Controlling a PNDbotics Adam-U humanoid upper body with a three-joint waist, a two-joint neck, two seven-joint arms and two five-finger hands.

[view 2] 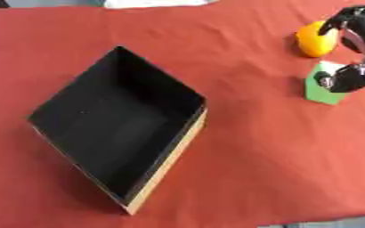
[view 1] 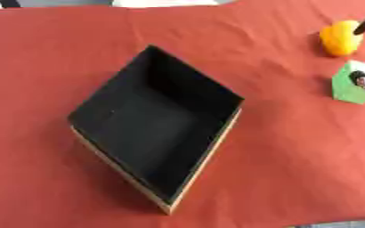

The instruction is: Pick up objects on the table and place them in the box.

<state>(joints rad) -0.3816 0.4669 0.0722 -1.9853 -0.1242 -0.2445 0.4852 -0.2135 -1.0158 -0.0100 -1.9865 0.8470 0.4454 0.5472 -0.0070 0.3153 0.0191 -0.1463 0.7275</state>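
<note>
An open black box point(view 1: 154, 124) with tan outer walls sits empty and askew on the red table, left of centre. At the far right lies a round orange-yellow object point(view 2: 314, 41). Just in front of it stands a small green block point(view 2: 319, 92) with a white top. My right hand point(view 2: 358, 23) comes in from the upper right and arches over both. Its fingers point(view 2: 343, 20) hang spread beside the orange object, and its thumb tip point(view 2: 345, 79) hovers above the green block. The hand grasps neither object. My left hand shows in no view.
Red cloth point(view 1: 294, 156) covers the whole table. A wide strip of it lies between the box and the two objects. A white thing point(view 1: 166, 2) lies at the table's far edge, and grey floor shows at the lower right corner.
</note>
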